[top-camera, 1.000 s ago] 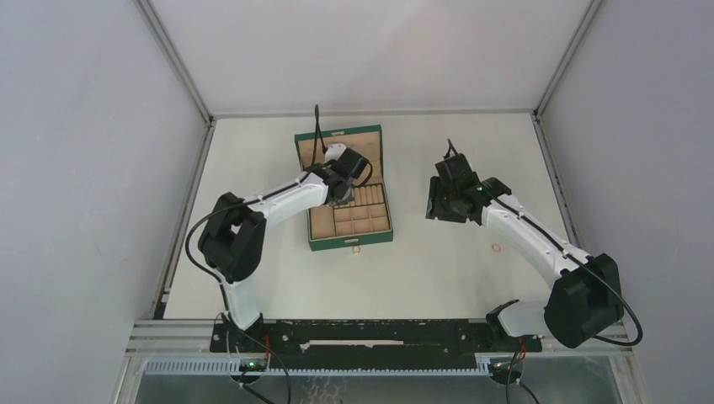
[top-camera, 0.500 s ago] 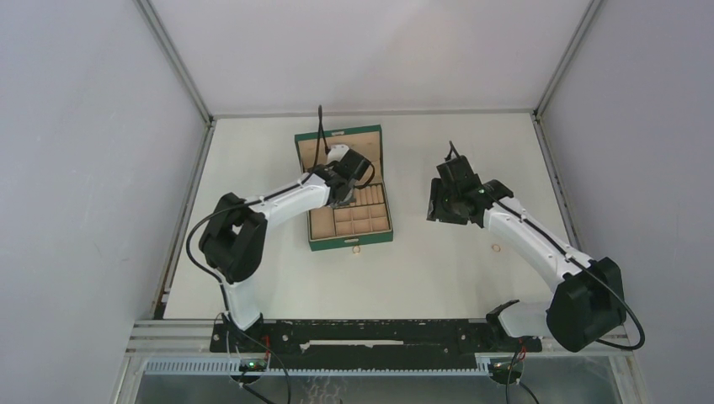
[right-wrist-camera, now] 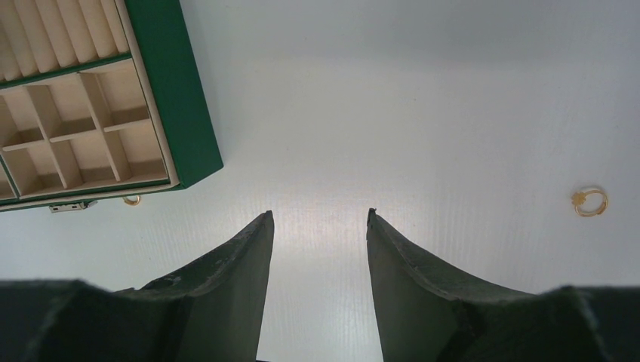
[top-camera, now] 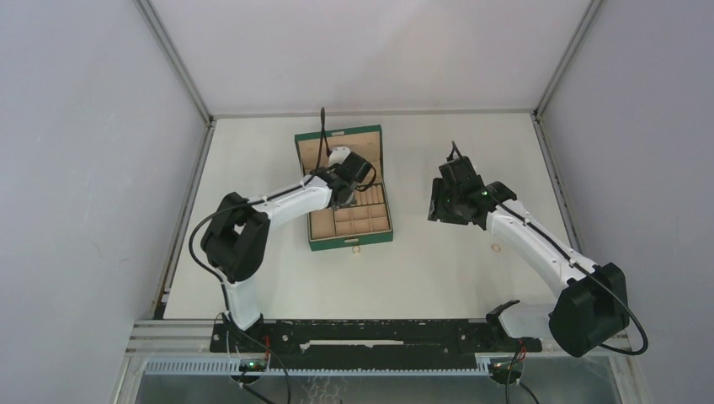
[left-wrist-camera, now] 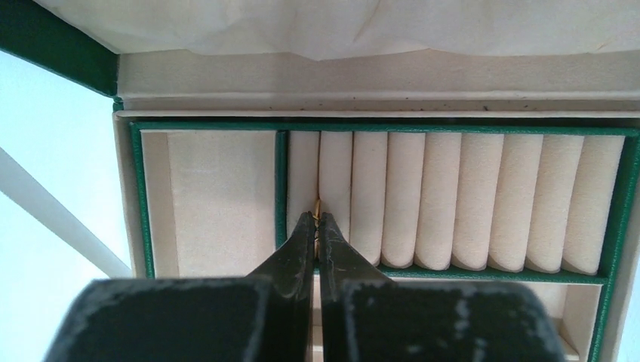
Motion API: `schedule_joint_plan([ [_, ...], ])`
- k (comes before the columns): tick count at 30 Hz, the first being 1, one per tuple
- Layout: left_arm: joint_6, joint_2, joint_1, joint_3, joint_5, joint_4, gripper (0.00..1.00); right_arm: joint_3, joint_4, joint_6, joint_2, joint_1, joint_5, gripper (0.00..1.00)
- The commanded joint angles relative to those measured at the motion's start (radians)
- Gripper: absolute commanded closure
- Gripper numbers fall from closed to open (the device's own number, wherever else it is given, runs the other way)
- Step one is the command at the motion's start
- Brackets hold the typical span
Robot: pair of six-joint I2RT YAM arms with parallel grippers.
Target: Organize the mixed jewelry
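My left gripper point(left-wrist-camera: 317, 215) is shut on a thin gold ring point(left-wrist-camera: 318, 205), its tips at the slot between the first two cream ring rolls point(left-wrist-camera: 336, 188) of the dark green box point(top-camera: 343, 187). In the top view the left gripper point(top-camera: 343, 195) hangs over the box's middle. My right gripper point(right-wrist-camera: 320, 215) is open and empty above bare table, right of the box point(right-wrist-camera: 175, 98). A second gold ring point(right-wrist-camera: 589, 201) lies on the table to its right, also in the top view point(top-camera: 498, 248). A small gold piece point(right-wrist-camera: 132, 200) lies by the box's front edge. The pale chain does not show.
The box's lid point(top-camera: 337, 143) stands open at the back, lined with pale fabric point(left-wrist-camera: 340, 30). Square tan compartments point(right-wrist-camera: 83, 143) fill the box's front half, and a metal clasp point(right-wrist-camera: 72, 206) sits on its front. White enclosure walls point(top-camera: 101, 168) bound the table.
My left gripper has moved a little to the right over the box. My right arm has shifted slightly right, its gripper staying open.
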Motion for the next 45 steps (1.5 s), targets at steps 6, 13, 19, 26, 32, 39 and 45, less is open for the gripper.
schedule_joint_plan([
  [6,0.001,-0.018,-0.014,-0.015,0.02,-0.004,0.75,-0.004,0.009,0.002,-0.044,-0.001,0.001,0.43],
  [13,0.022,-0.094,-0.02,-0.03,0.006,0.006,0.72,-0.005,0.007,0.008,-0.046,0.009,0.004,0.43],
  [19,0.032,-0.125,-0.02,-0.033,0.003,0.022,0.74,-0.005,0.011,0.014,-0.041,0.017,0.003,0.43],
  [26,0.041,-0.112,-0.02,-0.023,-0.007,0.024,0.82,-0.004,0.01,0.02,-0.038,0.026,0.004,0.43],
  [32,0.05,-0.093,-0.02,-0.004,-0.011,0.024,0.92,-0.004,0.007,0.021,-0.036,0.029,0.006,0.43],
  [39,0.049,-0.077,-0.019,0.001,-0.03,0.021,1.0,-0.004,0.009,0.025,-0.033,0.03,0.003,0.43],
  [45,0.053,-0.069,-0.015,-0.002,-0.033,0.025,1.0,-0.005,0.014,0.023,-0.03,0.031,-0.002,0.43],
])
